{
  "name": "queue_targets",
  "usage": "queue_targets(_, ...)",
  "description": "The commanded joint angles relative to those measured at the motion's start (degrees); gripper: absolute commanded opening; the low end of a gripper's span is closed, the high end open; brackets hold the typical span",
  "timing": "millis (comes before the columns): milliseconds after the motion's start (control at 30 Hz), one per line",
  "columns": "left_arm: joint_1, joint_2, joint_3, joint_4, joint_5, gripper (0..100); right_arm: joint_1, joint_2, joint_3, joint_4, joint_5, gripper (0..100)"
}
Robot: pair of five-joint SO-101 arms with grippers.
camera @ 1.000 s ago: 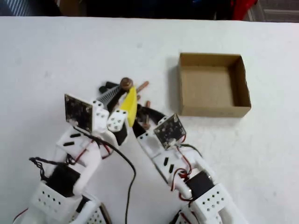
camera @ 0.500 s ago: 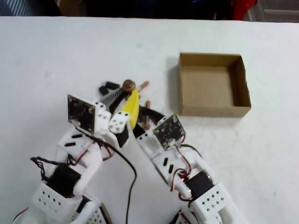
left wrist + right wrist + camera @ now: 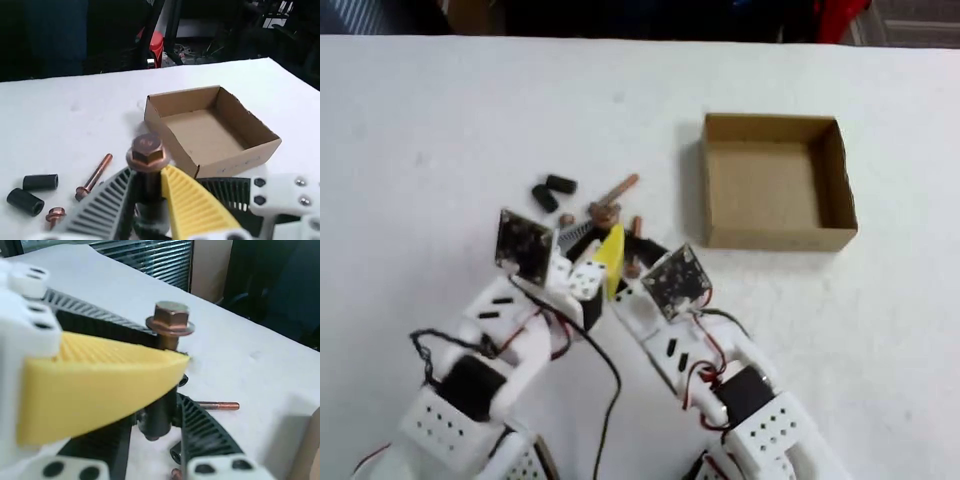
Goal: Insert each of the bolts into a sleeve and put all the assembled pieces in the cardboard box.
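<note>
Left wrist view: a copper bolt [image 3: 146, 150] is gripped upright by the left pincer [image 3: 147, 175], near the cardboard box [image 3: 235, 157]. Below it, a black sleeve [image 3: 159, 421] is clamped by the right pincer [image 3: 156, 410]. Two loose sleeves [image 3: 40, 181] and two loose bolts [image 3: 95, 175] are seen on the tabletop [image 3: 75, 115], farther from the box.

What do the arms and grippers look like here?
Left arm and right arm: white printed shells, black servos, red wires; black cable off the left. Left gripper: yellow ribbed finger, grey ribbed finger. Right gripper: black ribbed fingers.
</note>
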Motion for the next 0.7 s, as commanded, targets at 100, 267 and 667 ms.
queue_targets(100, 0.1, 0.3, 1.3, 0.7, 0.0, 3, 0.2, -1.0, -4.0, -2.4, 0.8, 1.6)
queue_targets(267, -0.4, 0.3, 1.4, -1.3, -0.1, 9, 0.2, -1.0, -3.9, -2.3, 0.8, 1.6)
queue_targets(667, -4.6, 0.3, 0.8, -1.8, 0.1, 42, 0.2, -1.0, -3.8, -2.0, 0.8, 1.6)
